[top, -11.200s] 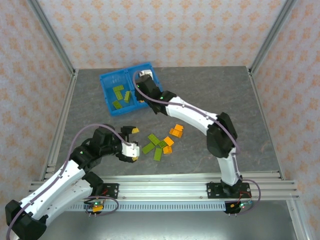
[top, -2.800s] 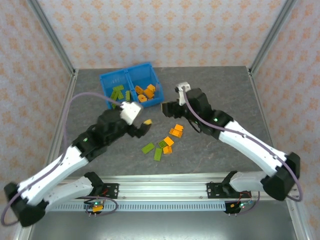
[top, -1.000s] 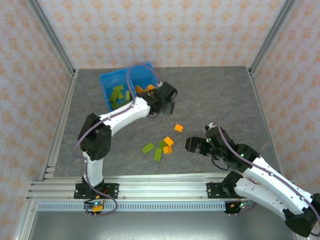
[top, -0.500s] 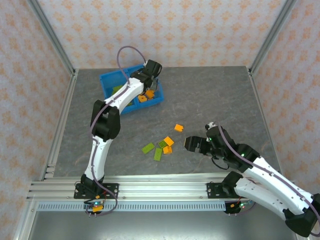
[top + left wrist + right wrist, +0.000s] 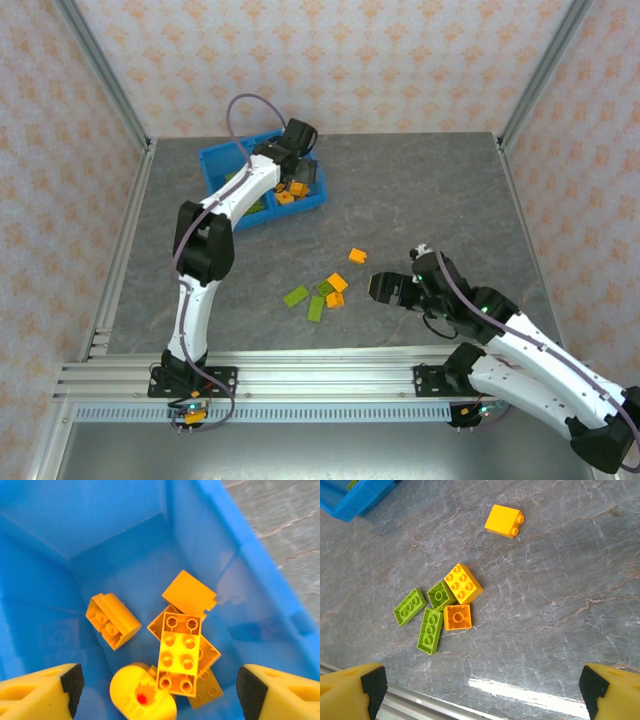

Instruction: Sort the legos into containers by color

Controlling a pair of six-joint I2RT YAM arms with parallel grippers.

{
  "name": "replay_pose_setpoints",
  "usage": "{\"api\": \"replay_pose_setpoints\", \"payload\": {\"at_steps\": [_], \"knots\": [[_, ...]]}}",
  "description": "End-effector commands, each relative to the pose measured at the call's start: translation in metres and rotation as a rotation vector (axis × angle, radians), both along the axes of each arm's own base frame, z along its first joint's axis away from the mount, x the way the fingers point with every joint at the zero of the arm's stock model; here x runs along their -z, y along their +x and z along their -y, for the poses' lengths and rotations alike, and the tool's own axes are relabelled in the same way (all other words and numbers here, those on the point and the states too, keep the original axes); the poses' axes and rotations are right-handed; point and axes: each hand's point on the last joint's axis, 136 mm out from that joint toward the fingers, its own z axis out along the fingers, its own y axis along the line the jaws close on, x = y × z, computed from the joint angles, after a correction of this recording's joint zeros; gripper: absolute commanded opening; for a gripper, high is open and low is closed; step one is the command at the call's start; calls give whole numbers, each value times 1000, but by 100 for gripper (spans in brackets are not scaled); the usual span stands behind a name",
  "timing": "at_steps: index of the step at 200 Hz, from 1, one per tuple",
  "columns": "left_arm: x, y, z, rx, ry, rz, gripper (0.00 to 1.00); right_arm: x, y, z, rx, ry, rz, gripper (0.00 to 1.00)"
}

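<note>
Fingers [image 5: 35, 690] gape empty: left gripper [image 5: 159, 682] over the bin's [image 5: 250, 555] orange legos [image 5: 180, 655], depositing; right gripper [image 5: 480, 681] should next grasp loose legos [image 5: 457, 600] outside the bin.

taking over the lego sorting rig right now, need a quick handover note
Left gripper: open, empty, over the right compartment of the blue bin.
Right gripper: open, empty, to the right of the loose pile on the table.
Done: orange legos lie in the right compartment; green legos lie in the left one, partly hidden by the left arm.
Left: three loose green legos and three loose orange legos on the table, one orange lying apart from the others.
</note>
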Motion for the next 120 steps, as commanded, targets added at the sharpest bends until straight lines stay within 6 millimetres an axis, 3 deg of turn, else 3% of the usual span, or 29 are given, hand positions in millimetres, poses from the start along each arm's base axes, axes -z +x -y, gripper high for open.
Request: {"api": "replay_pose_setpoints", "payload": {"at_steps": [1, 31, 54, 67, 81, 105, 120], "knots": [[-79, -21, 12, 37, -142, 128, 83, -13, 12, 1, 25, -16, 59, 100], [-140, -77, 39, 210, -234, 265, 84, 4, 31, 5, 93, -130, 26, 100], [-158, -144, 77, 562, -142, 325, 89, 21, 47, -9, 78, -211, -34, 100], [-148, -191, 95, 815, -50, 312, 95, 30, 60, -20, 53, -251, -56, 99], [-131, -237, 102, 1041, 32, 291, 100, 39, 77, -30, 55, -283, -80, 99], [-96, -323, 97, 1473, 99, 259, 100, 52, 107, -47, 75, -278, -126, 99], [-79, -363, 87, 1667, 159, 292, 99, 60, 125, -52, 107, -298, -130, 99]]}}
